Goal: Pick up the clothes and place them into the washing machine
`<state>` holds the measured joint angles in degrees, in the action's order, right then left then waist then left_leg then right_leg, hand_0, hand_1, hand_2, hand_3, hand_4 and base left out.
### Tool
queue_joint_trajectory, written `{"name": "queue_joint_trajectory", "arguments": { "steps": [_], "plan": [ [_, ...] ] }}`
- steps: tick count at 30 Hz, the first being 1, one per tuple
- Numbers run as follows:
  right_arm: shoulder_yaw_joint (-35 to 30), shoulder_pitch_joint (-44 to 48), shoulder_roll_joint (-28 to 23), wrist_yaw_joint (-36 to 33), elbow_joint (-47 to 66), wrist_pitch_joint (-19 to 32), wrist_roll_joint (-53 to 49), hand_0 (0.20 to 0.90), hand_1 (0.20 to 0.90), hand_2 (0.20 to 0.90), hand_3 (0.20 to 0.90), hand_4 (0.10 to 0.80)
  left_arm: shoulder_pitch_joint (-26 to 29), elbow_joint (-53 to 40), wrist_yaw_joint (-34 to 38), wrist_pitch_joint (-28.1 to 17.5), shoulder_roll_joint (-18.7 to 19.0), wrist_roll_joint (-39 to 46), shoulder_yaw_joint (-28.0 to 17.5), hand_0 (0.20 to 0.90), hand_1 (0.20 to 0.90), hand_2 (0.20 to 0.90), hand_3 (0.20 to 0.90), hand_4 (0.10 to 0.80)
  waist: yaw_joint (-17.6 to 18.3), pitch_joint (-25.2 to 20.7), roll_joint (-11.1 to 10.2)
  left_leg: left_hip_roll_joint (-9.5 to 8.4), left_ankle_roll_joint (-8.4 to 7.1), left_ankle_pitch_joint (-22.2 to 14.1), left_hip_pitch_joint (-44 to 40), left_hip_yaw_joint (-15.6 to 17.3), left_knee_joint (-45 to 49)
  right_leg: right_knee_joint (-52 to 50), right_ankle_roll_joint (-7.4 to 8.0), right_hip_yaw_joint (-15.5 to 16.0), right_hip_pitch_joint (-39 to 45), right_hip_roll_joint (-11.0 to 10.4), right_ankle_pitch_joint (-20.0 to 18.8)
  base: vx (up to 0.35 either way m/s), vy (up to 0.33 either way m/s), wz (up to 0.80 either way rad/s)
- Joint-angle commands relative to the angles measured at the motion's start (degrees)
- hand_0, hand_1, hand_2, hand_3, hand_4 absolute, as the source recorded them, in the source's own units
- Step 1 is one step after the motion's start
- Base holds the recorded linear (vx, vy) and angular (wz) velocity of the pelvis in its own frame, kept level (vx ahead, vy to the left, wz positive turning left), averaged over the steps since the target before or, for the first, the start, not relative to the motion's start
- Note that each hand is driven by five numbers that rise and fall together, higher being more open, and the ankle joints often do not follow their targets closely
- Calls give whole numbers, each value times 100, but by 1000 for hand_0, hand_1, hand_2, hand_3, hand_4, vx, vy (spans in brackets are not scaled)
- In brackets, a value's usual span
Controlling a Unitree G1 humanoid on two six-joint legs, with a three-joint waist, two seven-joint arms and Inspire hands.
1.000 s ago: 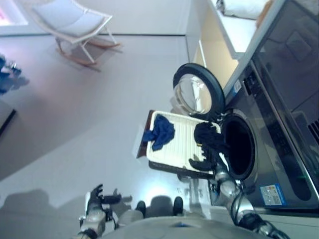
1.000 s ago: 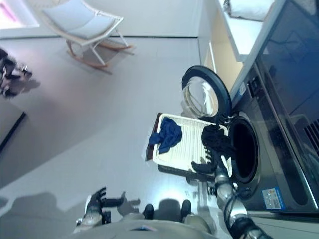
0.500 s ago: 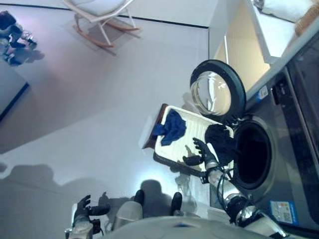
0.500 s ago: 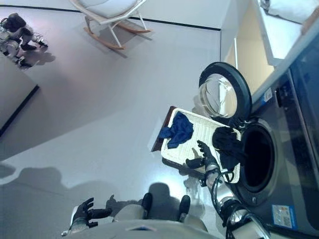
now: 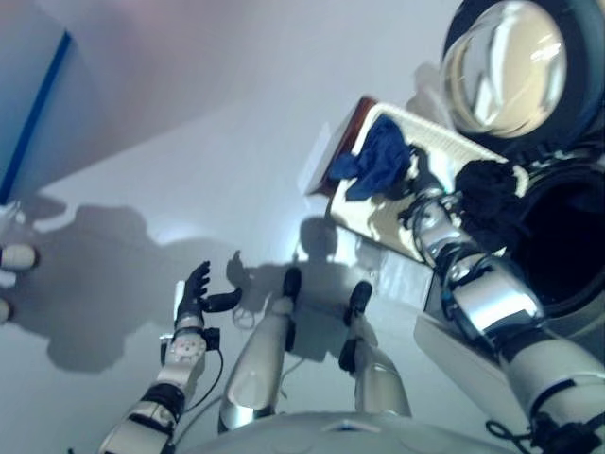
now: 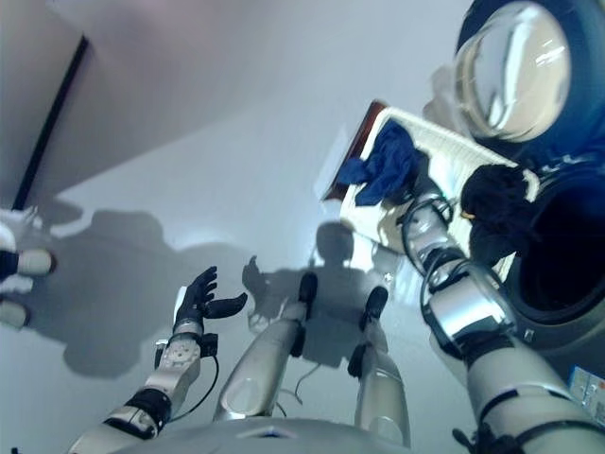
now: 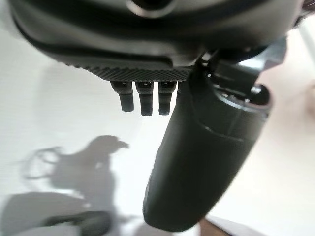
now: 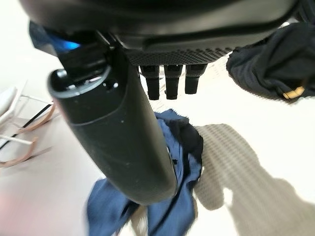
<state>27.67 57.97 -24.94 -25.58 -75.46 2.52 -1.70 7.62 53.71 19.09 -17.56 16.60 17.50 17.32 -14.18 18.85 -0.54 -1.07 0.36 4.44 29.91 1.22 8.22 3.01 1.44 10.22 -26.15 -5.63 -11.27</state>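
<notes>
Two garments lie on the white tray (image 5: pixel 382 216): a blue cloth (image 5: pixel 376 159) bunched near the tray's far corner, and a black cloth (image 5: pixel 492 199) at the end next to the washer drum (image 5: pixel 563 248), draped over the tray's edge just by the dark opening. The tray is slatted and white with a dark brown rim, and it sits raised above the floor (image 5: pixel 189 142) right in front of the washer, whose round door (image 5: pixel 506 66) stands swung open beyond it, its glass bowl facing out. The right hand (image 8: pixel 167 78) reaches over the tray above the blue cloth; in its wrist view the fingers point straight out and the thumb stands apart, with nothing held, the blue cloth lying below them and the black cloth off to one side. In the eye views the right arm runs across the tray's near edge and the hand itself is mostly hidden against the cloth. The left hand (image 5: pixel 197 301) hangs well apart from the tray, over bare floor, its fingers spread and relaxed, empty.
</notes>
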Motion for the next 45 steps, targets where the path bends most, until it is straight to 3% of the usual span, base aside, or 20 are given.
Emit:
{"name": "queue_joint_trajectory", "arguments": {
  "steps": [1,11,12,19,23,24,25,26,30,31,35,39,45],
  "plan": [
    [225,753,-392,-295,-235,182,-37,900,900,900,900,800,113,-152,335,-177,267,60,130,900,900,900,900,800,-160,84,181,-158,-312,551,197,-218,-638,-854,437,-165,394,-143,788,-46,30,19],
    [535,1469,-937,-262,-342,269,-334,900,900,900,900,800,352,-1081,468,-215,336,158,253,900,900,900,900,800,-284,462,376,-274,-258,329,1379,-402,221,-1713,282,-154,-731,-173,1086,-46,0,7],
    [668,1608,-979,-232,-385,263,-329,900,900,900,900,800,417,-1149,496,-236,371,167,278,900,900,900,900,800,-267,511,371,-323,-288,204,1421,-444,255,-1835,305,-214,-832,-179,1198,24,15,8],
    [979,1779,-1264,0,-252,402,-617,900,900,900,900,800,578,-1837,521,-260,325,206,237,900,900,900,900,800,-280,489,500,-390,-347,229,2033,-523,389,-2189,221,-429,-1605,-122,1362,-3,27,5],
    [1162,1733,-1013,45,-347,356,-398,900,900,900,900,800,557,-1810,464,-245,273,178,343,900,900,900,900,800,-330,471,592,-413,-335,219,2104,-559,398,-2245,201,-445,-1713,-148,1437,18,2,0],
    [1229,1769,-953,35,-480,295,-243,851,851,851,851,767,554,-1790,453,-244,268,211,340,900,900,900,900,800,-352,477,620,-409,-332,229,2109,-559,383,-2240,191,-445,-1716,-158,1449,0,0,0],
    [1220,1756,-938,-20,-514,275,-164,436,436,436,436,491,569,-1749,477,-235,251,228,332,900,900,900,900,800,-366,477,641,-414,-332,237,2106,-559,364,-2219,191,-450,-1717,-165,1442,0,0,0],
    [1207,1747,-927,-66,-516,249,-106,300,300,300,300,400,583,-1745,515,-233,245,204,352,900,900,900,900,800,-373,490,667,-411,-333,250,2106,-557,343,-2205,193,-437,-1718,-180,1446,0,0,0],
    [1159,1752,-892,-140,-572,205,-8,300,300,300,300,400,666,-1681,554,-224,184,157,463,900,900,900,900,800,-391,521,756,-437,-330,281,2081,-572,285,-2165,201,-428,-1682,-190,1451,-20,8,0],
    [1080,1721,-886,-177,-546,218,15,300,300,300,300,400,711,-1593,568,-206,129,134,523,900,900,900,900,800,-410,549,834,-413,-303,458,2128,-565,252,-2112,189,-409,-1726,-159,1275,-78,33,-2],
    [893,1627,-824,-293,-344,283,-159,300,300,300,300,400,795,-1276,640,-172,74,121,629,900,900,900,900,800,-346,572,814,-409,-278,450,2022,-517,249,-2102,200,-472,-1669,-149,1253,-19,28,-1],
    [462,1489,-734,-408,-179,395,-636,300,300,300,300,400,885,-1012,682,-168,16,164,706,900,900,900,900,800,-278,592,811,-403,-256,456,1856,-489,198,-2068,216,-528,-1561,-141,1222,0,29,-10],
    [-702,886,-407,-644,600,875,-1973,300,300,300,300,400,917,-379,724,-170,-56,205,831,900,900,900,900,800,-54,551,820,-359,-194,450,1362,-298,-32,-1729,308,-733,-1120,-168,1045,3,66,-12]
  ]
}}
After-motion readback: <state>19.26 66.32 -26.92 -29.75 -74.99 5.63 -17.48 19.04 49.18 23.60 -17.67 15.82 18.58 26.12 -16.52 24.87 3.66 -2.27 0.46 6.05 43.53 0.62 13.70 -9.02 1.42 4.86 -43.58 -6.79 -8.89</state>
